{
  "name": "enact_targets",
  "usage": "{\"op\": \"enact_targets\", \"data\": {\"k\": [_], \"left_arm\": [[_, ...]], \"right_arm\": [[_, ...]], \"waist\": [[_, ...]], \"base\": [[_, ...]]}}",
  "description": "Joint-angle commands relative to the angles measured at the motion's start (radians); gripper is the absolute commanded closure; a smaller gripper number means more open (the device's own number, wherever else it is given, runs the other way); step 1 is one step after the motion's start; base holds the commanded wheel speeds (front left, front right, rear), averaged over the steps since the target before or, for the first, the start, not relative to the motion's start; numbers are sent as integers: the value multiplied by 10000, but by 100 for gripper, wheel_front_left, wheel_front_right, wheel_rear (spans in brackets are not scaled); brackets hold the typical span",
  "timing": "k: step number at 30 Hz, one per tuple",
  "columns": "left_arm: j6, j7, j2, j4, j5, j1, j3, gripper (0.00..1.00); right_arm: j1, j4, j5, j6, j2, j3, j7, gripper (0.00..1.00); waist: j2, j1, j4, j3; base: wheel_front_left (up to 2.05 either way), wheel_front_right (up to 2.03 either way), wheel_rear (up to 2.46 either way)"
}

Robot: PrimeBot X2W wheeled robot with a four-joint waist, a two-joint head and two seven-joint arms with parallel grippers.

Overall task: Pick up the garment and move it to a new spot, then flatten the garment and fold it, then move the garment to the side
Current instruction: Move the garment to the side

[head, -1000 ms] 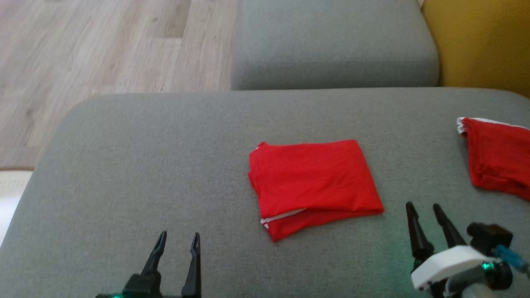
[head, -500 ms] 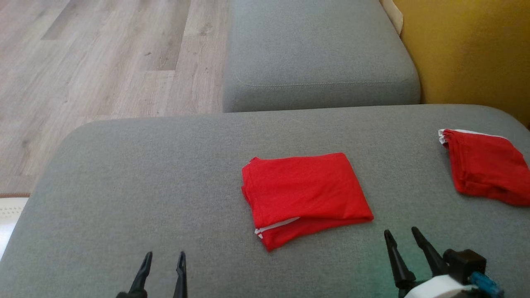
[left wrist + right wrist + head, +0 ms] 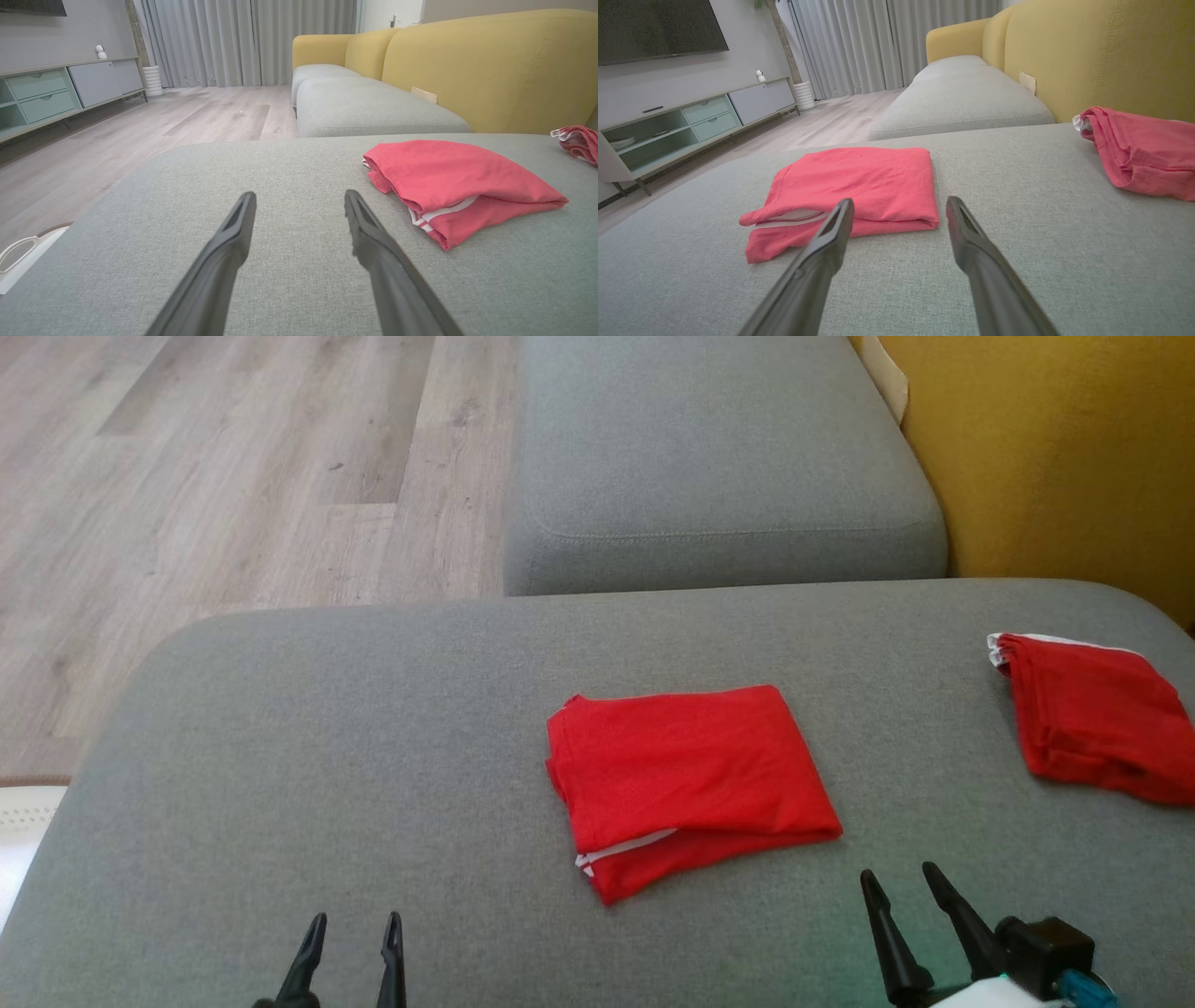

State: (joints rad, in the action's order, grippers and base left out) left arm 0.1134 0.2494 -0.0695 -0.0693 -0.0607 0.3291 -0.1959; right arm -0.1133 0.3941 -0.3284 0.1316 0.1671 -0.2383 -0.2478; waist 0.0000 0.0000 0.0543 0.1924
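Observation:
A red garment (image 3: 686, 784) with white trim lies folded into a rectangle in the middle of the grey sofa cushion (image 3: 327, 756). It shows in the left wrist view (image 3: 448, 184) to the right of the fingers, and in the right wrist view (image 3: 850, 186) just beyond the left finger. My left gripper (image 3: 353, 926) hovers open at the near left edge, well left of the garment. My right gripper (image 3: 903, 879) stands open at the near right, just past the garment's right corner. Neither holds anything.
A second red garment (image 3: 1092, 719) lies folded at the cushion's far right edge. Behind it rises the yellow sofa back (image 3: 1064, 448). Another grey cushion (image 3: 709, 457) lies beyond, wooden floor (image 3: 215, 476) to the left. A TV cabinet (image 3: 691, 126) stands across the room.
The head camera has tilted, so the whole scene sits lower and both grippers show less. The garments have not moved on the cushion.

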Motion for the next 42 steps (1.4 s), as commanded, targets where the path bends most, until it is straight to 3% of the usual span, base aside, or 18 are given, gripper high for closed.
{"op": "enact_targets", "data": {"k": [1, 26, 34, 42], "left_arm": [[-19, 124, 48, 286, 98, -432, 375, 0], [-32, 124, 134, 420, 174, -385, 182, 0], [-125, 124, 156, 513, 185, -803, -106, 0], [-101, 124, 181, 539, 106, -1267, -605, 0]], "right_arm": [[380, -374, 40, -9, 104, -196, -138, 0], [471, -277, 4, -9, 159, -64, -139, 0], [1486, 249, -543, -9, 434, -288, -16, 0], [3938, 1894, -1956, -9, 1112, -598, 1703, 0]], "waist": [[0, 0, 16, 6], [0, 0, 379, -242], [0, 0, 723, -847], [0, 0, 1030, -1479]], "base": [[0, 0, 0], [0, 0, 0], [0, 0, 0], [0, 0, 0]]}}
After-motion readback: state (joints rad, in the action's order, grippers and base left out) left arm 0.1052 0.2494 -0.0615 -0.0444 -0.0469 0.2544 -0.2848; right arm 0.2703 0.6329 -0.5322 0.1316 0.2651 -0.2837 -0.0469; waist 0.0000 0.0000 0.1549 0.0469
